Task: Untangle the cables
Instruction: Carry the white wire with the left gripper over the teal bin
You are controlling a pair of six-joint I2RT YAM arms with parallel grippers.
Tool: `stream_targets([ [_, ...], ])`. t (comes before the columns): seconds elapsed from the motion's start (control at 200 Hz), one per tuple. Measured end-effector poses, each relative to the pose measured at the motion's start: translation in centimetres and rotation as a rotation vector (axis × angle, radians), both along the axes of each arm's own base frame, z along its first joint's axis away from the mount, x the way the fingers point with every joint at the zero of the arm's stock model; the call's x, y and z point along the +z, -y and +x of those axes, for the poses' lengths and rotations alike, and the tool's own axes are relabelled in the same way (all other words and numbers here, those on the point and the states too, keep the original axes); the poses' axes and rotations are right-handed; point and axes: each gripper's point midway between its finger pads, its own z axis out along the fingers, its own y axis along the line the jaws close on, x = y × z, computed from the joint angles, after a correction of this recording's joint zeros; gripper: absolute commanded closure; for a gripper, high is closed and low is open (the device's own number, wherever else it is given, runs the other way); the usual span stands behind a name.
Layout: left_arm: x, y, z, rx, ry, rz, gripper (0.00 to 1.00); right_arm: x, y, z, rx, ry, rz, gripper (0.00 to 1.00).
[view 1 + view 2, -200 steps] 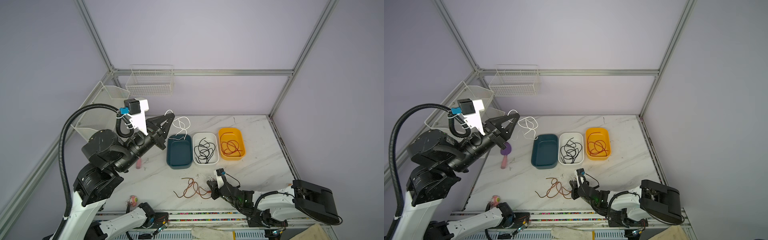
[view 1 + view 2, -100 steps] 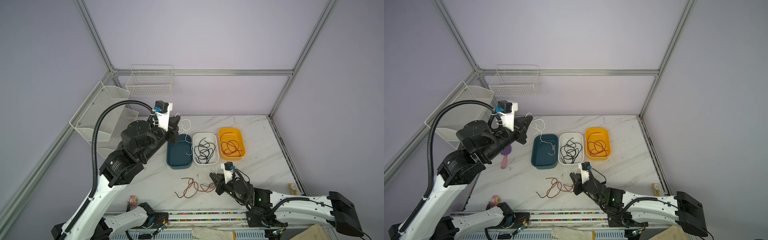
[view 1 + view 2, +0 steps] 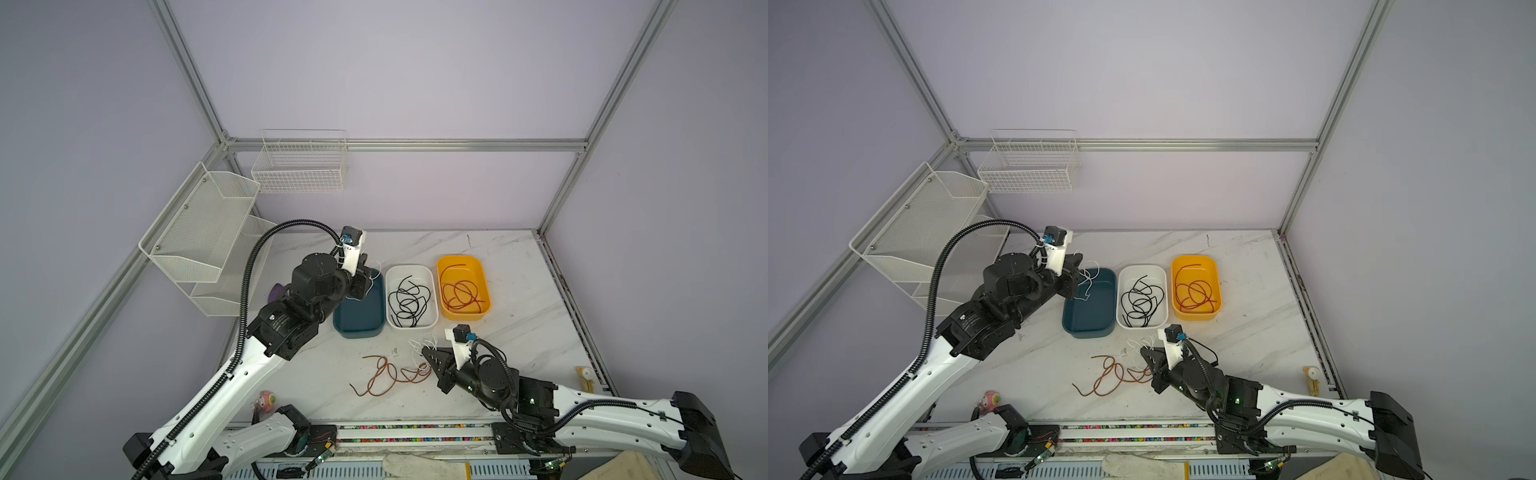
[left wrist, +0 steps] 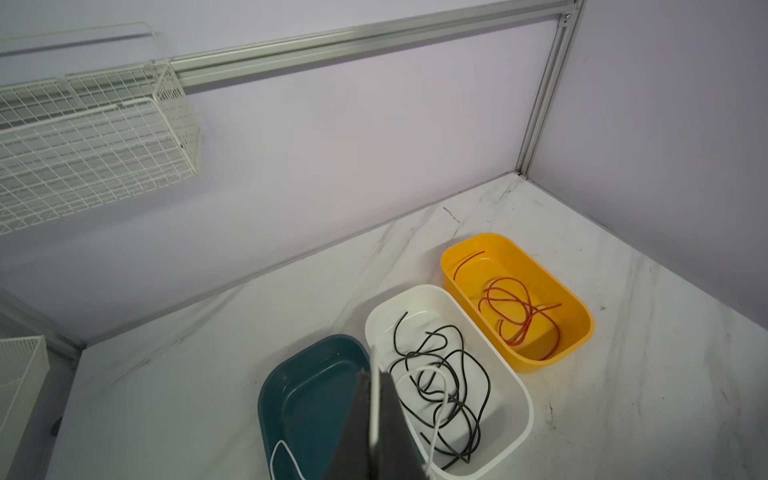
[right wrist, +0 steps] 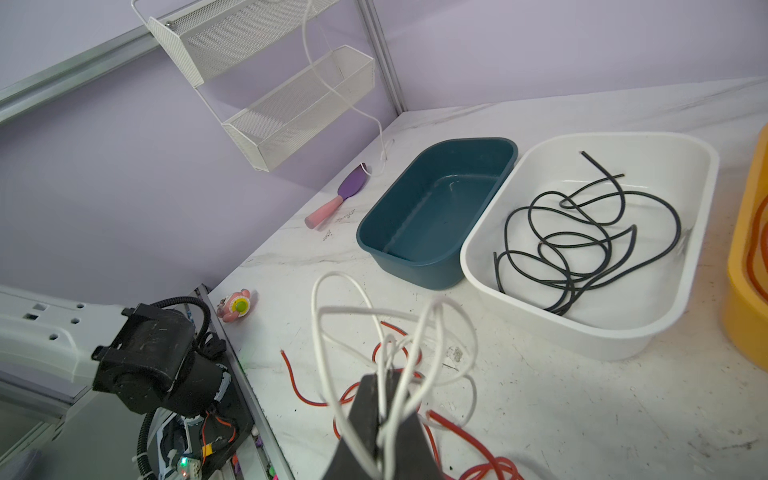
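My left gripper [image 3: 366,283] [image 3: 1076,282] [image 4: 375,376] is shut on a single white cable [image 4: 376,399] [image 3: 1089,277]. The cable's loose loops dangle over the far end of the blue bin [image 3: 360,330] [image 4: 270,399]. My right gripper [image 3: 427,354] [image 3: 1144,353] [image 5: 384,378] is shut on a bunch of looped white cables [image 5: 322,332] [image 3: 422,344], held well above the table. Below it an orange-red cable [image 3: 380,374] [image 5: 297,384] lies in loose curls on the marble. Black cables [image 3: 409,300] fill the white bin [image 3: 411,326]. Red cable [image 3: 461,291] lies in the yellow bin [image 3: 465,318].
Three bins stand side by side mid-table. A wire shelf [image 3: 199,241] and a wire basket [image 3: 301,166] hang on the back left walls. A purple and pink brush [image 5: 338,199] lies left of the blue bin. A pink toy [image 3: 266,401] sits at the front edge and a small figure [image 3: 586,376] at the right edge.
My left arm has swung down from high on the left to the blue bin, carrying the white cable. The right arm has stretched out while its gripper stayed near the orange-red cable.
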Motion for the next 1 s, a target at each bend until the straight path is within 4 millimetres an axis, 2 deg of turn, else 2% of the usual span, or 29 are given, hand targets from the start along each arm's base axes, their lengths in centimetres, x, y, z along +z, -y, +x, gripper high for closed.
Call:
stream_targets([
  [0.155,-3.8,-0.5,1.0,0.034,-0.047,0.035,1.0,-0.8,-0.2,-0.5,0.031,-0.003,-0.006,0.9],
  [0.245,-5.4,-0.6,1.4,0.045,-0.072,0.046,1.0,-1.3,-0.2,-0.7,0.044,-0.005,-0.009,0.91],
  [0.495,-7.0,-0.5,1.9,0.062,-0.086,0.029,1.0,-2.3,-0.1,-1.1,0.064,-0.009,-0.008,0.91],
  [0.565,-8.6,-0.5,2.2,0.082,-0.12,0.019,1.0,-2.3,-0.2,-1.1,0.066,-0.008,-0.005,0.9],
  [0.785,-15.5,-0.3,3.8,0.17,-0.323,0.041,1.0,-2.5,-0.1,-1.1,0.066,-0.005,0.001,0.9],
  [1.0,-17.9,-1.6,5.1,0.227,-0.429,-0.047,1.0,-2.8,0.0,-1.1,0.067,-0.003,0.001,0.91],
])
